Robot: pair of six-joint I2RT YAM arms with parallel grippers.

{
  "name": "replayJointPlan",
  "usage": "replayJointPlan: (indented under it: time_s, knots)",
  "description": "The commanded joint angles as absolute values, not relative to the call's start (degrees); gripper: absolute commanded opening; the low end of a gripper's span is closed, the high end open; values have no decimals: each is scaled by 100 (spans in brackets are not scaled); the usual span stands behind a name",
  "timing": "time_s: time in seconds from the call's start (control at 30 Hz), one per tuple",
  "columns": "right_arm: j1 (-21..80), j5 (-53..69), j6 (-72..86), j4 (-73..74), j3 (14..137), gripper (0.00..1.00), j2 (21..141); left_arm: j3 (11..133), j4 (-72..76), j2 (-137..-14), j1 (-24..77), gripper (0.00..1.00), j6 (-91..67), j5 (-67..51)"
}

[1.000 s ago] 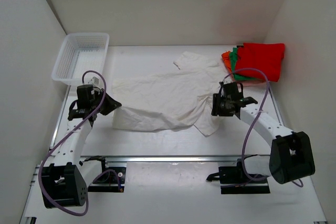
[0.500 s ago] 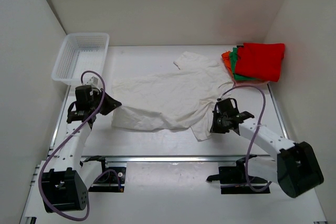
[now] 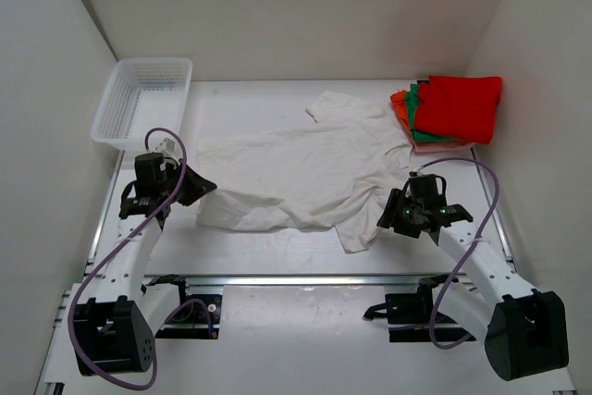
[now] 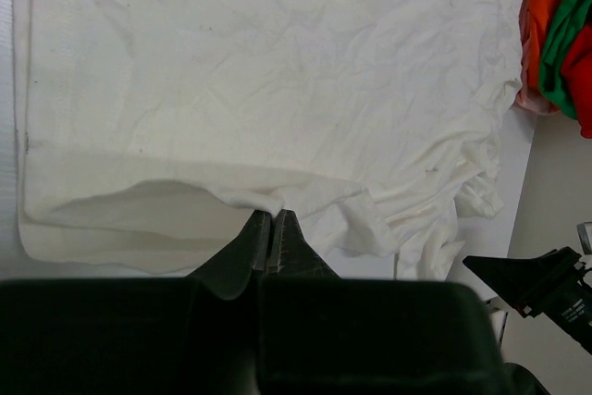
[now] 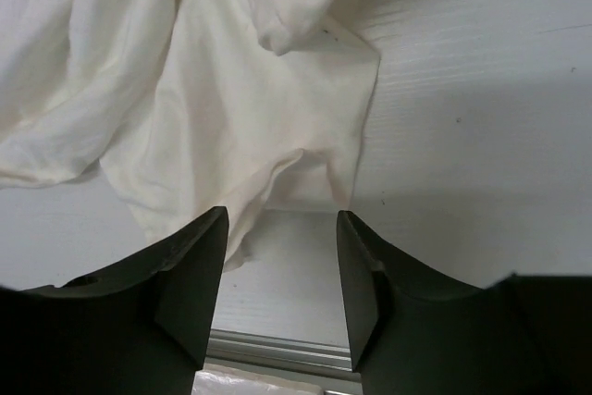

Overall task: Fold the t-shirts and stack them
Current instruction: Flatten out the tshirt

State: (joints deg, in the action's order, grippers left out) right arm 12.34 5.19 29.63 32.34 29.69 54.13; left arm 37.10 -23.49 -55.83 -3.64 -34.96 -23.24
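White walls (image 3: 277, 6) close in around the table (image 3: 250, 104), and on it I count five t-shirts, one basket and my two hands. One white t-shirt (image 3: 296, 173) lies spread and wrinkled across the middle of the table, between the two arms, with one sleeve pointing toward the far wall and its near right part bunched into folds. The other four sit folded in one stack at the far right corner, well apart from the hands: one red shirt (image 3: 460, 106) on top, one green shirt (image 3: 415, 104) under it, one orange shirt (image 3: 399, 106) showing at the stack's left edge, and one pink shirt at the bottom. The single white mesh basket (image 3: 109, 119) stands at the far left corner beside the wall. My left hand (image 3: 211, 186) is at the white t-shirt's left edge, its jaws pressed fully together on a fold of the hem, which rises off the table toward the fingertips. My right hand (image 3: 383, 221) hangs low at the bunched near right part, jaws roughly half apart and gripping nothing. From its wrist camera, the cloth's edge lies just ahead of the two fingers (image 5: 190, 275), with bare table between them.
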Motion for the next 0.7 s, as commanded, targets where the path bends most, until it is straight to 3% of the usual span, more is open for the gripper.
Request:
replayJointPlan:
  time_s: [0.0,0.53,0.57,0.63,0.67]
  knots:
    - [1020,615,2690,2901,2909,49,5615,3744,-2241,-5414,-361,0,-3507,-2417]
    - [1178,729,2513,2021,2857,47,6512,3595,-2197,-5379,-360,0,-3551,-2417]
    - [1230,721,2470,2021,2917,37,6513,3621,-2162,-5396,-352,0,-3542,-2417]
    - [1248,764,2461,2100,2997,6,6530,3604,-2197,-5388,-325,0,-3568,-2443]
    - [1248,782,2444,2153,3075,0,6504,3612,-2215,-5362,-369,0,-3542,-2478]
